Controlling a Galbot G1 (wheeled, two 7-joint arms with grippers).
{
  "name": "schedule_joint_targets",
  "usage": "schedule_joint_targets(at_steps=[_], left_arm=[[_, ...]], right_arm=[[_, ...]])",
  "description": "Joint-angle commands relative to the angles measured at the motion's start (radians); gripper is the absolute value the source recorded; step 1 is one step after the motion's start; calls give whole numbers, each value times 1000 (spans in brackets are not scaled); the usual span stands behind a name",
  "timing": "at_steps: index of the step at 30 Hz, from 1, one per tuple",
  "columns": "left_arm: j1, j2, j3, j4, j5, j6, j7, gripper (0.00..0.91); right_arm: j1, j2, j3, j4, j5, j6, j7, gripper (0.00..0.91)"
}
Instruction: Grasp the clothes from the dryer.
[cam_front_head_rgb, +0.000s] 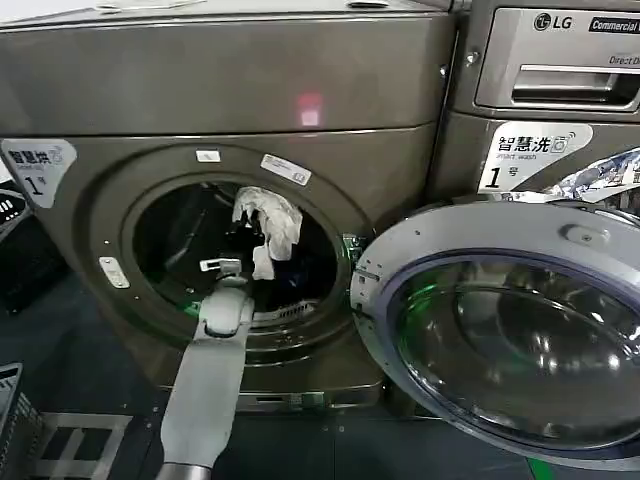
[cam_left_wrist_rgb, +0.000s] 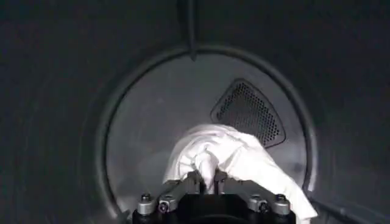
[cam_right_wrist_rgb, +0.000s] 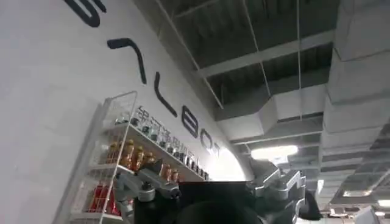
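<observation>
Left hand (cam_front_head_rgb: 243, 232) inside dryer (cam_front_head_rgb: 230, 120) drum, cloth (cam_front_head_rgb: 270, 225) in it; open door (cam_front_head_rgb: 505, 330) right.

The dryer (cam_front_head_rgb: 230, 90) has a bronze-grey metal front with a smooth, faintly brushed sheen, and its drum (cam_left_wrist_rgb: 55, 122) looks like dull steel, with a perforated metal vent (cam_left_wrist_rgb: 248, 112) in the back wall. The pale cloth (cam_left_wrist_rgb: 231, 155) is soft, matt, crumpled fabric pinched in the left gripper (cam_left_wrist_rgb: 208, 178), whose bolts and fingers look like bare metal. The open door (cam_front_head_rgb: 510, 330) has a matt grey plastic rim around glossy, reflective glass.
</observation>
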Motion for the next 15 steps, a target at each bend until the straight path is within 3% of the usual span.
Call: schedule_joint_targets(at_steps=[1,15], left_arm=[[3,4,1,-11,-2,8,2,0],[-5,14,-2,-25,-9,21,15,0]], right_arm=[[-6,-2,12,0,2,-6,-2,907],[-6,-1,20,-3,5,-5,-2,907]])
